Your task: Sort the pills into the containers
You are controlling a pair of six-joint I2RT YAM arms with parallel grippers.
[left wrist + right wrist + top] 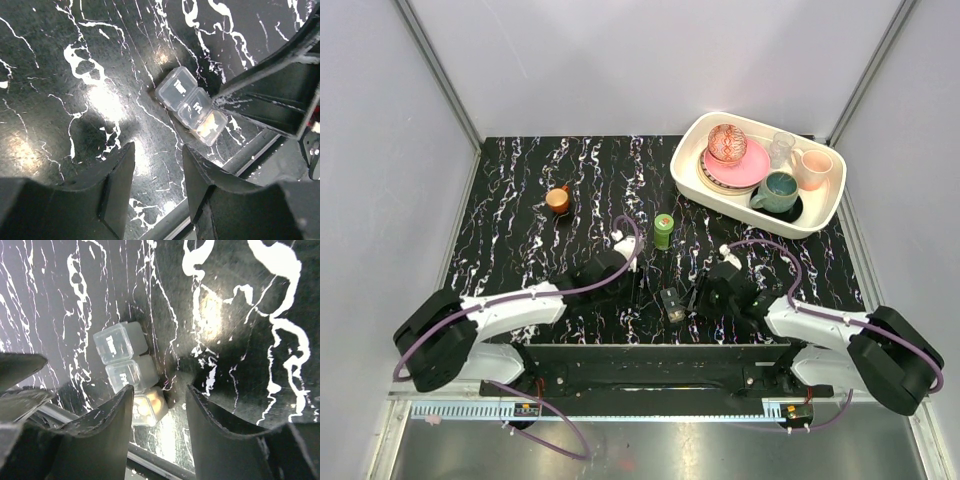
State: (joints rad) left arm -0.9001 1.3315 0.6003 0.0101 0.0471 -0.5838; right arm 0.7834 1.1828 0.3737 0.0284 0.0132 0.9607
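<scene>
The containers are one small strip of three clear lidded compartments [672, 305] lying near the table's front edge. It shows in the left wrist view [192, 105] and the right wrist view [129, 372]. Its end compartment holds something pale orange [150, 405], which may be pills; I see no loose pills. My left gripper [638, 285] is just left of the strip, open, with only bare table between its fingers [158, 150]. My right gripper [705, 295] is just right of the strip, open [160, 390]. Its left finger [107, 425] covers part of the end compartment.
A green bottle [663, 231] stands behind the strip. A small orange cup [558, 199] sits at the back left. A white tray [694, 186] of dishes fills the back right. The metal front rail [650, 352] runs close below both grippers.
</scene>
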